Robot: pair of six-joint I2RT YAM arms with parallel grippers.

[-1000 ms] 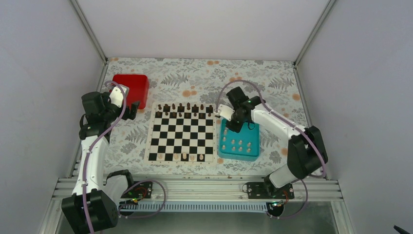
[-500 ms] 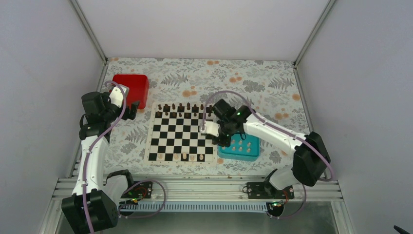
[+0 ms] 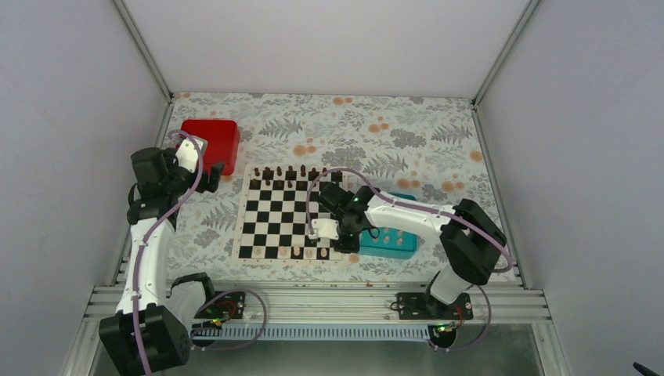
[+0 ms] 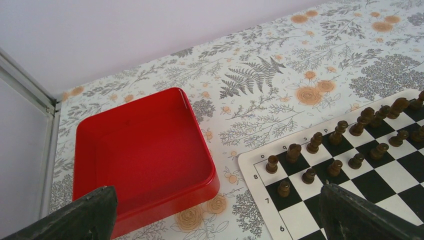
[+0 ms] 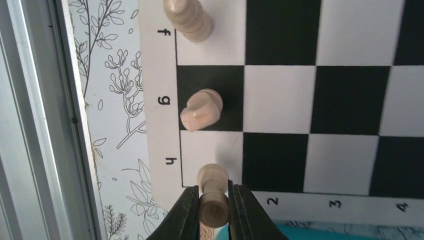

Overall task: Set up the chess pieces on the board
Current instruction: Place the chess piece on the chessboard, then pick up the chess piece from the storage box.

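Observation:
The chessboard (image 3: 291, 211) lies mid-table with dark pieces (image 3: 294, 174) lined along its far two rows. Several light pieces (image 3: 297, 252) stand on the near row. My right gripper (image 3: 335, 235) hovers at the board's near right corner, shut on a light piece (image 5: 213, 192) just over the h1 square (image 5: 212, 160). A light knight (image 5: 201, 109) stands on g1 and another light piece (image 5: 187, 17) on f1. My left gripper (image 4: 220, 220) is open and holds nothing, between the red tray (image 4: 140, 150) and the board's far left corner, where dark pieces (image 4: 340, 145) show.
A teal tray (image 3: 389, 239) with several light pieces sits right of the board, its edge (image 5: 325, 232) under the right wrist. The red tray (image 3: 211, 141) at the far left holds nothing. A metal rail (image 3: 313, 301) runs along the near table edge.
The right arm has swung from above the teal tray leftward and nearer, to the board's near right corner, carrying the light piece. The left arm has stayed still.

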